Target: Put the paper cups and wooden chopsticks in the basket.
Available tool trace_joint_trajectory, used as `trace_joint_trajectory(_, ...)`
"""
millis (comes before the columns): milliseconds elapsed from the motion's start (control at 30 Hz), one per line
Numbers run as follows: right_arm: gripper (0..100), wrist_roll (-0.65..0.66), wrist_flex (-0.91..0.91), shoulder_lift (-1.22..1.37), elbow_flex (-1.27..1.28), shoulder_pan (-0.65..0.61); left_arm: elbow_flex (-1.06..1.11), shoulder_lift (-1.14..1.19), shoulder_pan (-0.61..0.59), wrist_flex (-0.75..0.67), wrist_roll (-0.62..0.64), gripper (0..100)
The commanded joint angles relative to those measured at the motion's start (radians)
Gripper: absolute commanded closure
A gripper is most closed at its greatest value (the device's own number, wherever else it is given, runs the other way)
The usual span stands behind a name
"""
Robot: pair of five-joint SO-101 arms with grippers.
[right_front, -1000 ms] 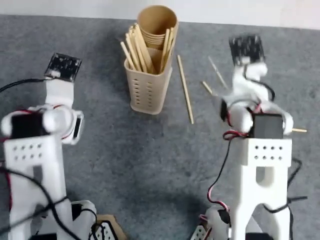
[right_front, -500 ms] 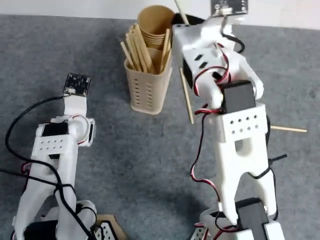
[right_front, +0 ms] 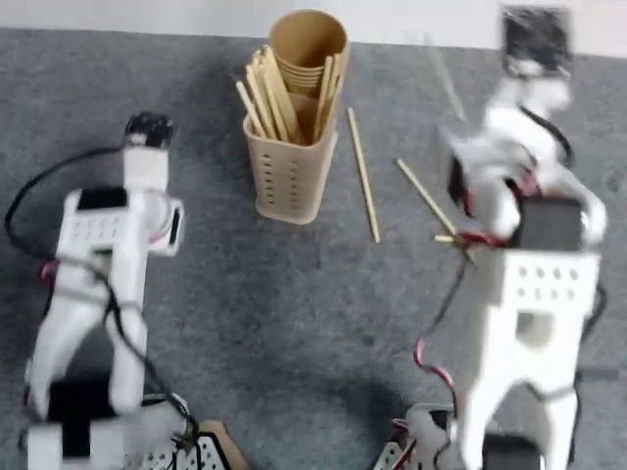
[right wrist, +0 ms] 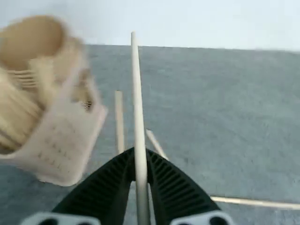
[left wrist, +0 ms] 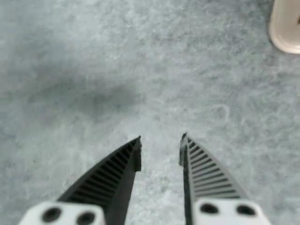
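Jutting from the right end effector [right wrist: 139, 152] is one chopstick [right wrist: 135, 89].

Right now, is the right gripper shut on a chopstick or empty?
Shut on a chopstick: in its wrist view the right gripper pinches the stick between its jaws.

The tabletop [right_front: 294, 313] wears a matt, fuzzy grey felt-like cloth, the basket [right_front: 289, 181] is matt beige plastic, the paper cups [right_front: 309, 44] plain brown paper, the chopstick [right wrist: 136, 89] in the right tool [right wrist: 139, 152] smooth pale wood, and that tool and the left tool [left wrist: 161, 137] are black ribbed plastic.
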Motion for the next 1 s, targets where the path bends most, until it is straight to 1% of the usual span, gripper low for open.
trace_joint_trajectory(0, 99.2, -0.011, -0.151, -0.312, 0.309, 0.024, -0.381, 0.298, 0.056, 0.192, 0.037, 83)
trace_joint_trajectory(67, 99.2, -0.009, -0.274, -0.498, 0.544, 0.012, -0.503, 0.412, 0.062, 0.244, 0.043, 83)
trace_joint_trajectory(133, 99.2, -0.008, -0.352, -0.665, 0.754, -0.004, -0.591, 0.51, 0.073, 0.282, 0.043, 83)
trace_joint_trajectory(200, 99.2, -0.008, -0.374, -0.791, 0.943, -0.007, -0.642, 0.598, 0.085, 0.311, 0.043, 83)
trace_joint_trajectory(267, 99.2, -0.008, -0.372, -0.874, 1.033, -0.007, -0.665, 0.685, 0.09, 0.322, 0.04, 84)
trace_joint_trajectory(367, 99.2, -0.009, -0.354, -0.928, 1.069, -0.005, -0.664, 0.789, 0.085, 0.327, 0.034, 84)
trace_joint_trajectory(533, 99.2, -0.009, -0.317, -0.932, 1.04, -0.004, -0.662, 0.885, 0.022, 0.384, -0.04, 84)
trace_joint_trajectory(767, 99.2, -0.009, -0.315, -0.932, 1.018, -0.005, -0.648, 0.886, -0.076, 0.448, -0.147, 84)
trace_joint_trajectory(867, 99.2, -0.009, -0.315, -0.931, 1.018, -0.005, -0.599, 0.865, -0.082, 0.445, -0.181, 85)
trace_joint_trajectory(967, 99.2, -0.009, -0.314, -0.931, 1.018, -0.005, -0.481, 0.791, -0.064, 0.416, -0.186, 85)
